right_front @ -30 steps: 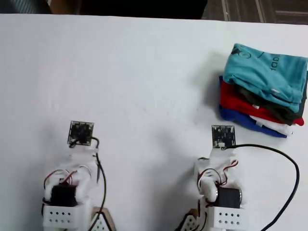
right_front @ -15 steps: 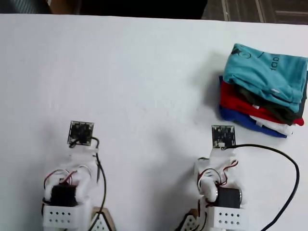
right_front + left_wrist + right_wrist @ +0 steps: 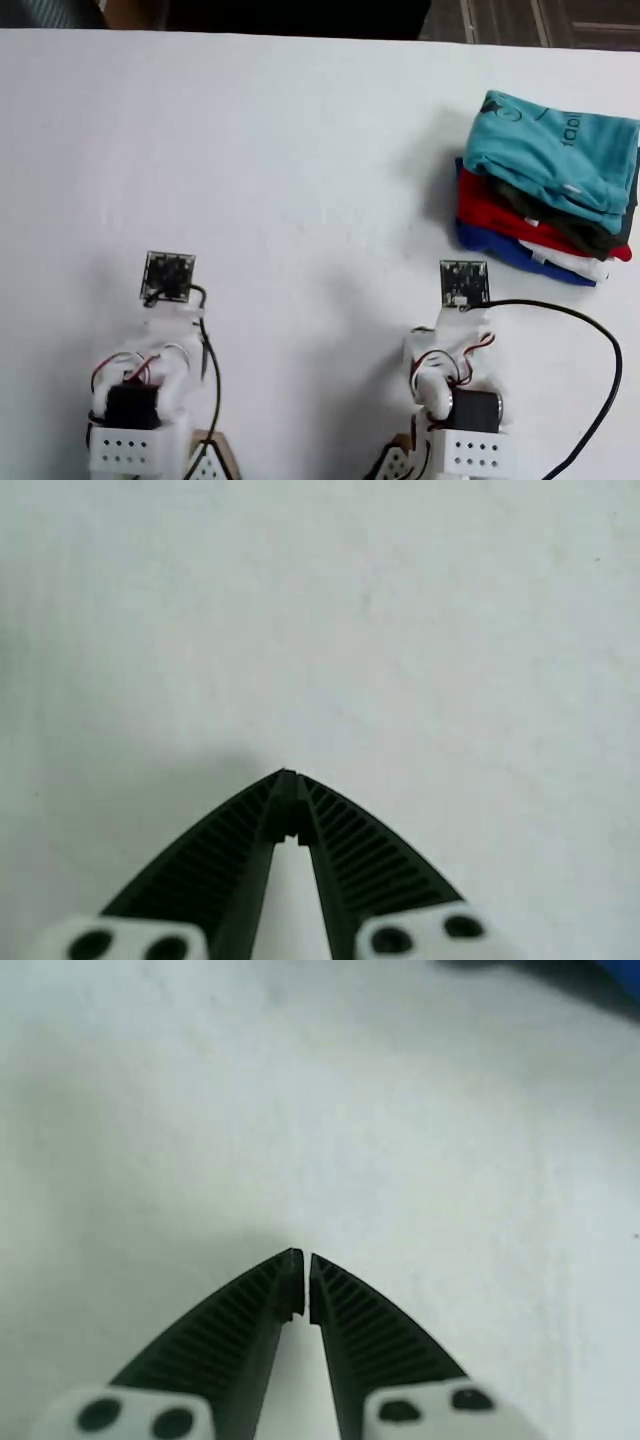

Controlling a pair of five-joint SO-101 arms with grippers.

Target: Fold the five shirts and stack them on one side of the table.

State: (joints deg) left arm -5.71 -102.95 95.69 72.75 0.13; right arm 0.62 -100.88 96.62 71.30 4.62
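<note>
Five folded shirts (image 3: pixel 545 190) sit piled at the right edge of the white worktop (image 3: pixel 300 150): teal shirt (image 3: pixel 550 140) on top, then dark shirt (image 3: pixel 565 222), red shirt (image 3: pixel 488 212), white shirt (image 3: pixel 572 263) and blue shirt (image 3: pixel 498 245) at the bottom (a slightly slumped pile, edges stepping out). From above, the right arm (image 3: pixel 455 390) is parked at the near edge, well short of the stack, and the left arm (image 3: pixel 145 390) sits well apart on the other side. The wrist views bring in the rest: left jaws pressed tip to tip over bare worktop, right jaws drawn in to a hairline slit, nothing held, with a scrap of blue at the frame corner.
</note>
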